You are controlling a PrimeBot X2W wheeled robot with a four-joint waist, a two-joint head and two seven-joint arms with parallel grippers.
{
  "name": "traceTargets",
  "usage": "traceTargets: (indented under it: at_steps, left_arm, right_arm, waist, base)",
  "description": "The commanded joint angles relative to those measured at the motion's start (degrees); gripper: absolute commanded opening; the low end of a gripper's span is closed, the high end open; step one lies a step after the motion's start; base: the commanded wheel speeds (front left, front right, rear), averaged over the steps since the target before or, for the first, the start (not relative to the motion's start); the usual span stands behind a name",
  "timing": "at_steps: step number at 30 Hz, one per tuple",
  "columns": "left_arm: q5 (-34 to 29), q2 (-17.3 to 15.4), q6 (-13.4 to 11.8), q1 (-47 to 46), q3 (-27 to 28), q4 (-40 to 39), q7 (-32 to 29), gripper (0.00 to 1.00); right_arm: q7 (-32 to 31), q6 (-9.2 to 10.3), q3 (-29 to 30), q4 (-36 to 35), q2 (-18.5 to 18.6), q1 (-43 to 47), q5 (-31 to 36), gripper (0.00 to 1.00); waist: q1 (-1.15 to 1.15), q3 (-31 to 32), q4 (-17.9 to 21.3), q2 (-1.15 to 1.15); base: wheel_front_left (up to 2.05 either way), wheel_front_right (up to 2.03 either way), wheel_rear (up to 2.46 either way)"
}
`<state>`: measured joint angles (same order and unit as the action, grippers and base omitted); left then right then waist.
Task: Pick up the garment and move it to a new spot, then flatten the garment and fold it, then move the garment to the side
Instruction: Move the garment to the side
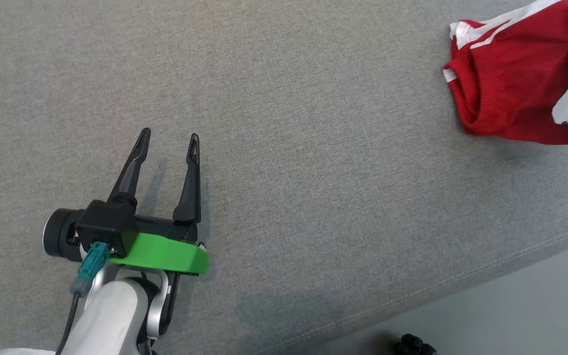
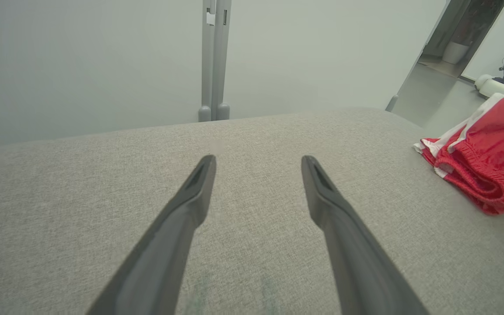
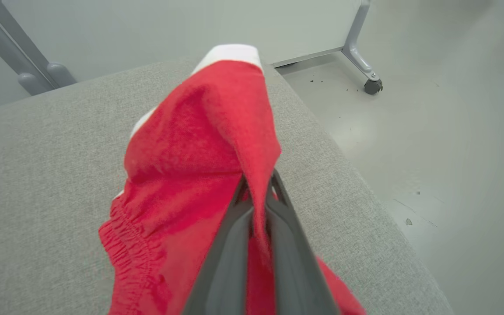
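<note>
Left gripper (image 1: 169, 134) up front, low over the grey fabric surface (image 1: 313, 148), its two dark fingers spread wide with nothing between them. Way over at the far right, close to the surface's edge, the red garment (image 1: 506, 84) with white stripes lies bunched up, well apart from that gripper. Right gripper (image 3: 259, 181) is clamped tight on a fold of the red cloth.

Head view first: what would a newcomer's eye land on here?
The red garment with white stripes lies bunched at the upper right of the grey cushion. The right tool is shut on a fold of it, holding the cloth up in a peak. The left tool hangs open over bare cushion at the lower left.
</note>
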<state>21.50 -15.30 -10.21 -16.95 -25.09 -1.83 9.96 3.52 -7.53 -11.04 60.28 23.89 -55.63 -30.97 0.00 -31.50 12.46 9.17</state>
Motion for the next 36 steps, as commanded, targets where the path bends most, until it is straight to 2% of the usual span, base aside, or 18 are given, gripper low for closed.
traceTargets:
  at_steps: [1, 8, 9, 10, 11, 17, 23, 27, 36]
  left_arm:
    - [-0.5, -0.7, -0.5, -0.7, 0.1, -1.0, -0.5, 1.00]
    - [-1.2, -1.7, -1.0, -1.4, 0.0, -3.4, -1.8, 1.00]
    - [-1.2, -1.7, -1.1, -1.5, -0.1, -3.6, -1.9, 1.00]
    - [-1.5, -1.9, -1.2, -1.6, -0.1, -4.0, -2.2, 1.00]
    - [-1.5, -2.0, -1.3, -1.6, -0.1, -4.2, -2.1, 1.00]
    - [-1.6, -2.3, -1.4, -1.9, -0.3, -4.5, -2.5, 1.00]
    - [-1.7, -2.6, -1.7, -2.2, -0.3, -4.8, -2.6, 1.00]
    - [-1.3, -2.4, -1.8, -2.1, -0.3, -4.5, -2.3, 1.00]
    - [0.7, -1.2, -1.7, -2.0, 0.6, -1.8, -0.1, 1.00]
  right_arm:
    - [1.8, 0.08, 1.0, 2.1, 0.6, -1.8, 1.1, 0.00]
    - [7.1, 0.08, 2.8, 9.1, 1.8, -5.7, 5.0, 0.00]
    - [7.9, 0.08, 3.0, 9.8, 2.0, -6.2, 5.8, 0.04]
    - [9.2, 0.08, 3.6, 11.2, 2.4, -6.6, 7.0, 0.55]
    - [9.7, 0.08, 4.0, 11.7, 2.5, -6.8, 7.8, 1.00]
    - [11.4, 0.08, 6.0, 12.7, 3.7, -7.0, 12.4, 1.00]
    - [11.6, 0.09, 10.1, 9.4, 1.6, -4.7, 16.0, 1.00]
    - [11.7, 0.08, 12.4, 5.3, -0.5, -3.2, 17.1, 1.00]
    - [11.7, 0.08, 8.9, -6.8, -2.8, 2.5, 18.6, 1.00]
  waist:
    - [0.00, -2.1, -1.7, 0.00]
    - [0.00, -4.9, -3.2, 0.00]
    - [0.00, -5.2, -3.3, 0.00]
    - [0.00, -5.7, -3.4, 0.00]
    - [0.00, -5.9, -3.4, 0.00]
    - [0.00, -6.6, -3.5, 0.00]
    - [0.00, -6.5, -3.0, 0.00]
    - [0.00, -5.3, -2.8, 0.00]
    - [0.00, 0.5, -3.3, 0.00]
  base:
    - [0.00, 0.00, 0.00]
    - [0.00, 0.00, 0.00]
    - [0.00, 0.00, 0.00]
    - [0.00, 0.00, 0.00]
    - [0.00, 0.00, 0.00]
    - [0.00, 0.00, 0.00]
    - [0.00, 0.00, 0.00]
    - [0.00, 0.00, 0.00]
    - [0.00, 0.00, 0.00]
